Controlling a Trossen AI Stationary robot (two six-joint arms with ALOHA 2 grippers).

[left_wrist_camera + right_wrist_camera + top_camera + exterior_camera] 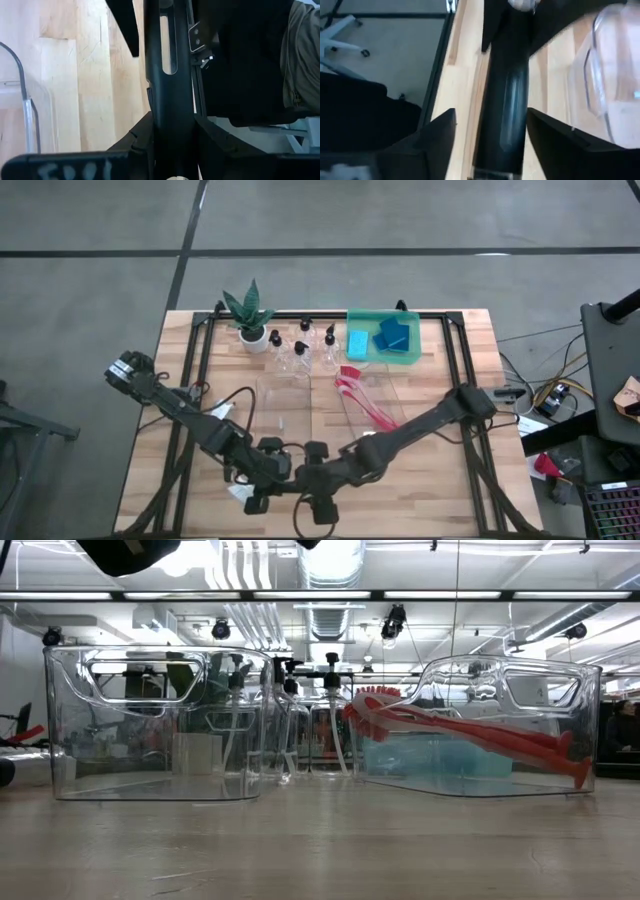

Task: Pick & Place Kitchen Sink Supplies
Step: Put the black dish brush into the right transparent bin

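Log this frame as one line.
left end effector: near edge | right end effector: near edge | red brushes: right clear bin | sponges: green tray

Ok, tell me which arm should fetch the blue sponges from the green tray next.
Probably the right. The blue sponges lie in the green tray at the table's far right, on the right arm's side. Both grippers sit at the near edge, side by side, so neither is close.

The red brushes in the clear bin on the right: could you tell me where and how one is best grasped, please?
Probably by the handle, from above. In the low view the red brushes lie slanted in the right bin, bristle heads raised against one wall, and the handle ends low by the other. The bin is open-topped, so a descending end effector could close across a slim mid-handle.
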